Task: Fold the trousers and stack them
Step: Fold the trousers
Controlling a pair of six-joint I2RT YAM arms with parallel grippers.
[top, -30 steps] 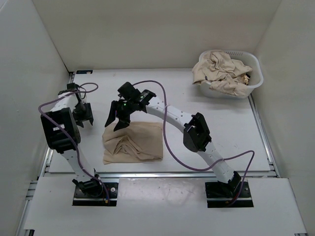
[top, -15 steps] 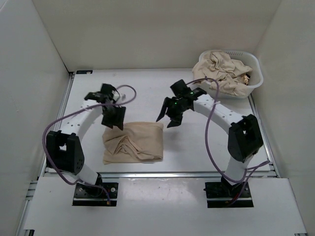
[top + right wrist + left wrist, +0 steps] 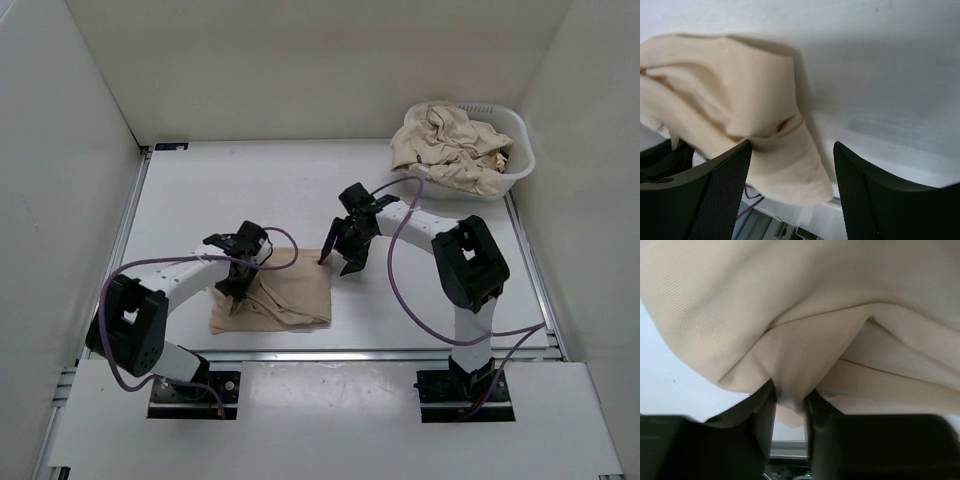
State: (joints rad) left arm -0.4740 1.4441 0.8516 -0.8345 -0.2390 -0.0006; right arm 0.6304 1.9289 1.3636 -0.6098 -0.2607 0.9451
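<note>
Left gripper [image 3: 789,402] pinching folded trousers [image 3: 285,295]; right gripper [image 3: 340,258] spread beside.

Left wrist view: the folded beige-tan trousers of thin soft fabric [image 3: 805,325] run past the top, left and right edges; a fold fills the gap between the left tool [image 3: 789,402] fingers. Top view: the white plastic laundry basket [image 3: 519,150] interior is hidden beneath heaped beige cloth.
</note>
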